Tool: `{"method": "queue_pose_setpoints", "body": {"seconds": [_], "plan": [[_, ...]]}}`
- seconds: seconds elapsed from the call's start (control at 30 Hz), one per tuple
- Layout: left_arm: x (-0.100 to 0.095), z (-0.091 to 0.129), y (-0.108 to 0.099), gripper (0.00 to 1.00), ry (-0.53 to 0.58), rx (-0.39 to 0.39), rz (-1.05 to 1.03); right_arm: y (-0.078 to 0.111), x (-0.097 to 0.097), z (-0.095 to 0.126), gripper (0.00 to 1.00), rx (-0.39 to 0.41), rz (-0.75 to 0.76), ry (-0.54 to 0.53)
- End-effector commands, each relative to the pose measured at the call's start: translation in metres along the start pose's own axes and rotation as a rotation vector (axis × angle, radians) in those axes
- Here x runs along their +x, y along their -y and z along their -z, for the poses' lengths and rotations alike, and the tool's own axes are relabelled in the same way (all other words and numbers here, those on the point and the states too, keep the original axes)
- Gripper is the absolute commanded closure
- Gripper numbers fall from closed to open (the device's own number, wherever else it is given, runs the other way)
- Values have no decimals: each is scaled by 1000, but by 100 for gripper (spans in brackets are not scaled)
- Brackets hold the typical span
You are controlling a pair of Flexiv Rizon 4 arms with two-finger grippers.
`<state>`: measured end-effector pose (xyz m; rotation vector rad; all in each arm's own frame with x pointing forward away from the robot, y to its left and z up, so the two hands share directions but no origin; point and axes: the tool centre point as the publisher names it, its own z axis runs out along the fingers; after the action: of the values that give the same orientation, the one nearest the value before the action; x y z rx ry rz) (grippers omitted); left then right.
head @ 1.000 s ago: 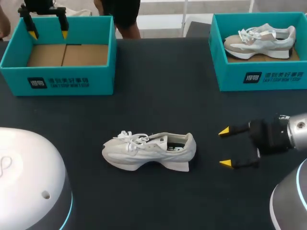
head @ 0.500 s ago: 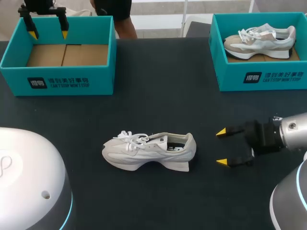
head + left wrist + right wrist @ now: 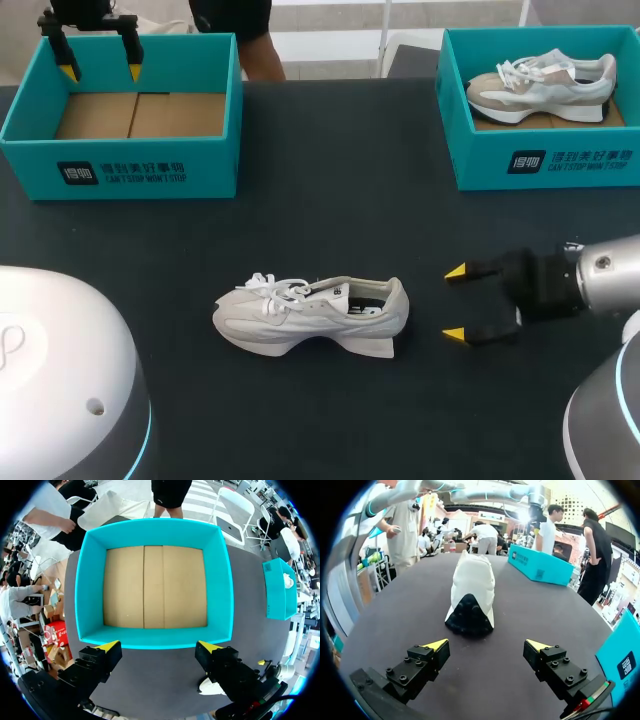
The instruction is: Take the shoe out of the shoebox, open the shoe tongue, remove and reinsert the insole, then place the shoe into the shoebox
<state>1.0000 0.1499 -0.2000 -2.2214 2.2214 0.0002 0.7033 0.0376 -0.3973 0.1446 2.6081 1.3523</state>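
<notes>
Our right gripper (image 3: 455, 302) has slid closer to the heel of the white shoe (image 3: 310, 315) over the last second. Its jaws stand wide apart and hold nothing. We see the shoe upright on its sole on the dark table (image 3: 330, 200), outside both boxes, with its heel towards that gripper and a gap between them. Farther back at the left, the teal shoebox (image 3: 120, 165) shows its bare cardboard floor. Our left gripper (image 3: 100, 72) hangs above its far edge, jaws spread wide with nothing gripped. At the far right, a second shoebox (image 3: 540, 160) holds another shoe (image 3: 540, 85).
</notes>
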Motion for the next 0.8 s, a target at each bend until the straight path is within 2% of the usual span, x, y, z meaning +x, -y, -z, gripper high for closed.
{"method": "queue_pose_setpoints", "body": {"seconds": [0.03, 0.4, 0.8], "plan": [[0, 0, 0, 0, 0, 0, 0, -10, 7, -15, 0, 44, -10, 12], [0, 0, 0, 0, 0, 0, 0, -11, 7, -32, 0, 49, -70, 30], [0, 0, 0, 0, 0, 0, 0, -25, 16, -46, 0, 18, -96, 17]]}}
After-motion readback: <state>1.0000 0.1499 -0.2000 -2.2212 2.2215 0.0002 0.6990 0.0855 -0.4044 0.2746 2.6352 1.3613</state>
